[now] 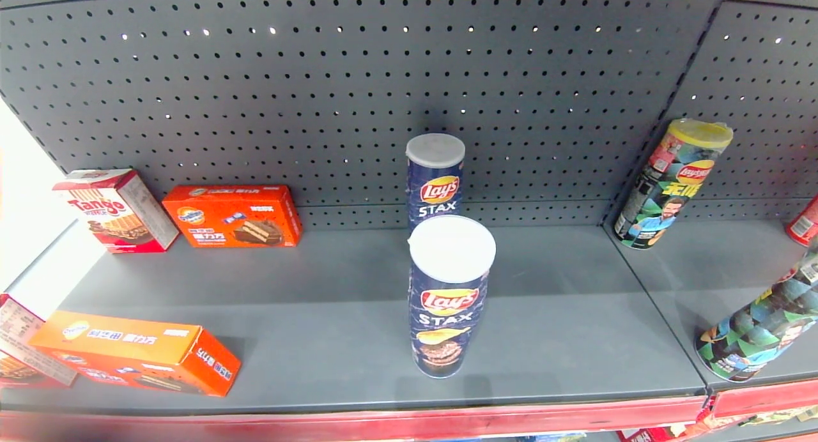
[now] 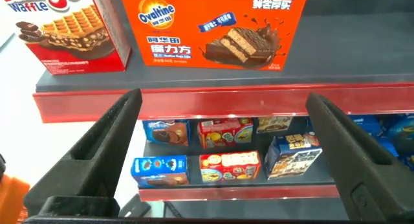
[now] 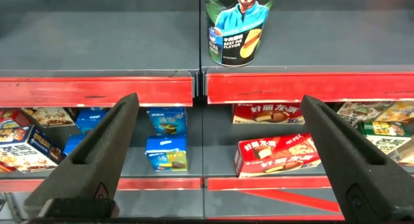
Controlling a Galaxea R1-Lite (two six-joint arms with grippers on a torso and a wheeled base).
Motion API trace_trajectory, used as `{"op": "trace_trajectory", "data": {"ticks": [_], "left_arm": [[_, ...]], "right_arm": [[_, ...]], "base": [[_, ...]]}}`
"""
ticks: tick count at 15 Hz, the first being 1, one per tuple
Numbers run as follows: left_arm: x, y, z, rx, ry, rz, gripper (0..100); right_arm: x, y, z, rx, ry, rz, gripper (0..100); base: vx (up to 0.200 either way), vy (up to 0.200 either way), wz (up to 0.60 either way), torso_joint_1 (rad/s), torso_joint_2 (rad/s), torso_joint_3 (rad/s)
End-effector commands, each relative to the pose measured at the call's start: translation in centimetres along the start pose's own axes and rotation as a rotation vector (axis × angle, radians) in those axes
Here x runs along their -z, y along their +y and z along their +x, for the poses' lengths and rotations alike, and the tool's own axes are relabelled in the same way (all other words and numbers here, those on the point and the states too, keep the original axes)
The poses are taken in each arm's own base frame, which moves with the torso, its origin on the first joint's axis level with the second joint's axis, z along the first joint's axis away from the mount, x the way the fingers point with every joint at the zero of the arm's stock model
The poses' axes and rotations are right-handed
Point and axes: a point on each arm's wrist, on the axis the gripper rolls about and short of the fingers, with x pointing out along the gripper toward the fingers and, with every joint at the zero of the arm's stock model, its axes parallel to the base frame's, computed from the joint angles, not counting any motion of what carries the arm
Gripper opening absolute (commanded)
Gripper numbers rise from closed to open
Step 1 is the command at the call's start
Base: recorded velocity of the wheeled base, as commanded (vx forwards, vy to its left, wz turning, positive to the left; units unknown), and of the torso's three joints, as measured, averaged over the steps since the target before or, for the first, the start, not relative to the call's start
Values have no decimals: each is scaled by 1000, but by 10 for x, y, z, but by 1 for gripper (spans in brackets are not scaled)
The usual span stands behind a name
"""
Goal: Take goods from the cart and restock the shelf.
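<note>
Open shelf (image 1: 575,320) flanks the front chip can (image 1: 449,295), centre frame, near the red shelf lip (image 1: 358,423). Left gripper (image 2: 223,153) and right gripper (image 3: 220,153) face that lip, fingers spread, empty.

Logo and product lettering stand on the front can (image 1: 448,314), on the rear can (image 1: 436,190) behind it, and on the orange box (image 1: 233,216) to its left.

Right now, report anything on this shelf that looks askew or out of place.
The long orange cardboard box at the grey shelf's front left stands upright and skewed to the red edge strip, unlike the orange box at the back. Nothing looks spilled.
</note>
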Motion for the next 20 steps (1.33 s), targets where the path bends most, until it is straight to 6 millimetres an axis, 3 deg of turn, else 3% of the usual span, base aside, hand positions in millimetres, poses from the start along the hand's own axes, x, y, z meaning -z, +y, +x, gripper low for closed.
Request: {"op": "trace_trajectory", "data": {"ticks": [1, 20], "left_arm": [[0, 0, 0, -1, 1, 1, 100], [0, 0, 0, -1, 1, 0, 100]], "right_arm": [[0, 0, 0, -1, 0, 0, 100], [0, 0, 0, 0, 0, 0, 100]], "base": [[0, 0, 600, 7, 7, -7], [0, -11, 32, 0, 0, 0]]}}
